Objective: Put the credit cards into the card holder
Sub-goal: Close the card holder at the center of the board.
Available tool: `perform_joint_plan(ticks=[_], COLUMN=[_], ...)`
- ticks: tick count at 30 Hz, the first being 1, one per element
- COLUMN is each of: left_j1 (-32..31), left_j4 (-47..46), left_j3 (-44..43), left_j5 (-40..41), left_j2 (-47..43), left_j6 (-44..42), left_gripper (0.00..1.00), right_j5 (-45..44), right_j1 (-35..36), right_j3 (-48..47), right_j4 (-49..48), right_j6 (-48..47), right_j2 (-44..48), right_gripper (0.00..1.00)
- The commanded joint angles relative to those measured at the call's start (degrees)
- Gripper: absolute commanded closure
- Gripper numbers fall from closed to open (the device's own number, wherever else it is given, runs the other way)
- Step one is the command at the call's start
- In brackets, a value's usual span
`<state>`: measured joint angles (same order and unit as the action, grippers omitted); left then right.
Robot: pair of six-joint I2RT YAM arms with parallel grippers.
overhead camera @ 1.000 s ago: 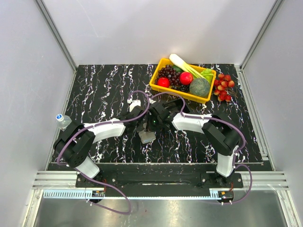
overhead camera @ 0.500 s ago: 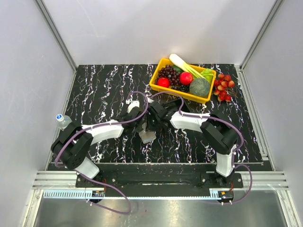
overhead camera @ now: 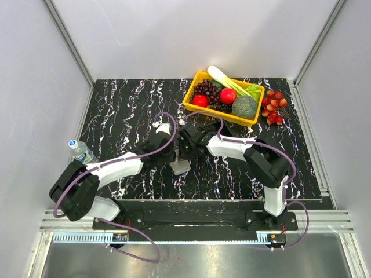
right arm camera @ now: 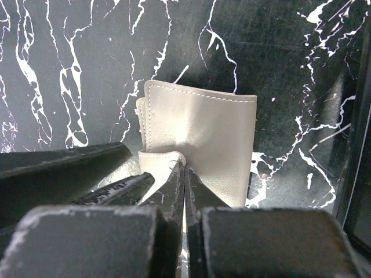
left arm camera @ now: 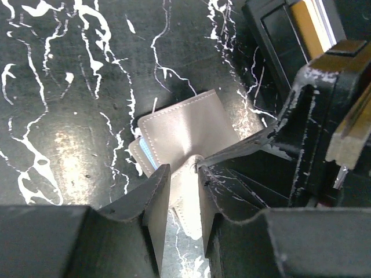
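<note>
The card holder (left arm camera: 185,130) is a grey-beige stitched case lying flat on the black marbled table (overhead camera: 122,110), near the front middle (overhead camera: 180,167). Its flap is folded out toward both grippers. My left gripper (left arm camera: 181,176) stands slightly open, one finger on each side of the flap. My right gripper (right arm camera: 184,165) is shut, and its tips rest on the flap's end by the fold. Orange and yellow credit cards (left arm camera: 305,24) stand in a black tray (left arm camera: 277,43) just beyond the holder. A light blue edge shows inside the holder's left side.
A yellow basket (overhead camera: 191,97) of fruit and vegetables sits at the back right, with a bunch of red fruit (overhead camera: 274,107) beside it. A small water bottle (overhead camera: 81,152) stands at the table's left edge. Both forearms reach in from the sides and meet near the middle.
My left arm has drawn up and back a little from the holder and its jaws have parted a little. The right gripper stays shut at the flap. The card holder has not moved.
</note>
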<state>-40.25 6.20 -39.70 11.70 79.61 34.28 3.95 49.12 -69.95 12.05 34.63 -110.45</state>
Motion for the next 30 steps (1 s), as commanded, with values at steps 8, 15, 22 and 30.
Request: perform_joint_plan(ticks=[8,15,22,30], left_j1=[-1.3,-2.0,-2.1,-2.2], left_j4=[-1.3,0.3,-0.6,-4.0], left_j3=[0.2,-1.4,-1.1,-0.1], left_j5=[-2.6,0.0,1.7,0.8], left_j2=[3.4,6.4,4.5,4.1], left_j6=[-1.1,-0.7,1.0,2.5], left_gripper=[0.79,0.84,0.85,0.83], right_j5=[-4.1,-4.1,-4.1,-2.7], right_j1=[-0.3,-0.3,-0.3,-0.3], right_j3=[-0.5,-0.4,-0.4,-0.6], right_j4=[2.3,2.2,2.2,2.3], right_j6=[-0.7,-0.8,-0.8,-0.9], right_j2=[-2.5,-2.0,-2.0,-2.2], right_gripper=[1.0,1.0,1.0,1.0])
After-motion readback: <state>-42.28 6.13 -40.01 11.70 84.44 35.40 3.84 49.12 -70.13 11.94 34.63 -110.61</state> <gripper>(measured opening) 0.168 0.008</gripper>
